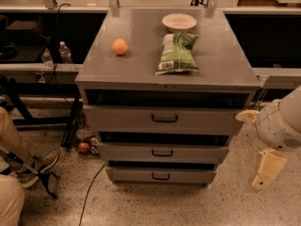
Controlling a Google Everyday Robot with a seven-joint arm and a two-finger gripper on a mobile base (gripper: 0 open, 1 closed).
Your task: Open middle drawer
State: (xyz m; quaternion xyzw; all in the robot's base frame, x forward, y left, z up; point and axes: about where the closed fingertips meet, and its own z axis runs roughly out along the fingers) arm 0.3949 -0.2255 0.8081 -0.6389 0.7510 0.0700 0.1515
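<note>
The grey metal cabinet (141,62) stands in the middle of the camera view with three drawers in its front. The middle drawer (122,152) has a shallow wide front and a small black loop handle (162,153); its front stands in line with the other two. The taller top drawer (117,119) is above it and the lowest drawer (131,175) below it. My gripper (268,167) hangs on the white arm to the right of the cabinet, about level with the middle and lowest drawers, apart from the cabinet and holding nothing that I can see.
On the cabinet top lie an orange (119,46), a green chip bag (178,53) and a white bowl (179,21). A person's leg and shoe (33,166) are at lower left. Water bottles (65,53) stand on a shelf at left. A cable (91,187) runs over the floor.
</note>
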